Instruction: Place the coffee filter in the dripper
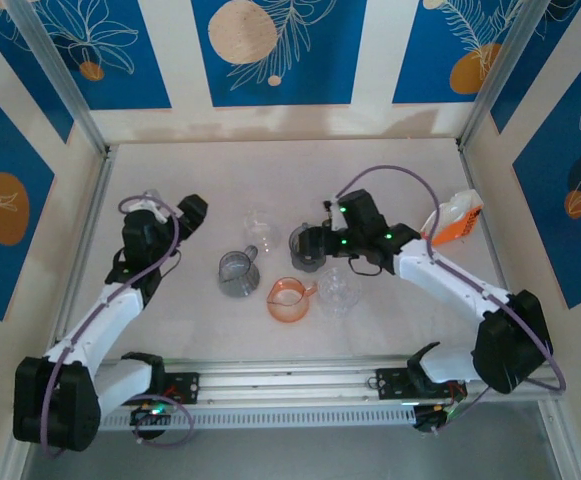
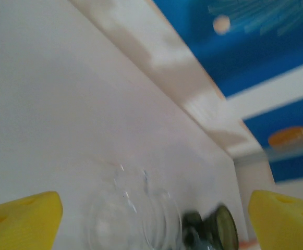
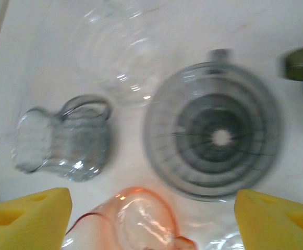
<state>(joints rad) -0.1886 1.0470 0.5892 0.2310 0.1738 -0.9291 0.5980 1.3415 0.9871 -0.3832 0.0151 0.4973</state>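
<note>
A smoky grey ribbed dripper [image 3: 214,135] with a hole in its centre stands empty on the table, just ahead of my right gripper [image 3: 151,229]. That gripper is open, its yellow fingers [image 3: 26,219] wide apart and nothing between them. In the top view the right gripper [image 1: 315,238] hovers over this dripper [image 1: 298,250]. An orange and white packet [image 1: 452,217], possibly the filters, leans at the right wall. My left gripper [image 1: 192,208] sits at the left, open [image 2: 151,219] and empty, facing a clear glass dripper [image 2: 125,213].
A grey glass pitcher [image 3: 62,138], an orange glass cup [image 3: 135,219] and a clear dripper [image 3: 122,57] crowd around the grey one. Another clear glass [image 1: 338,288] stands by the orange cup [image 1: 290,298]. Walls enclose the white table [image 1: 170,160].
</note>
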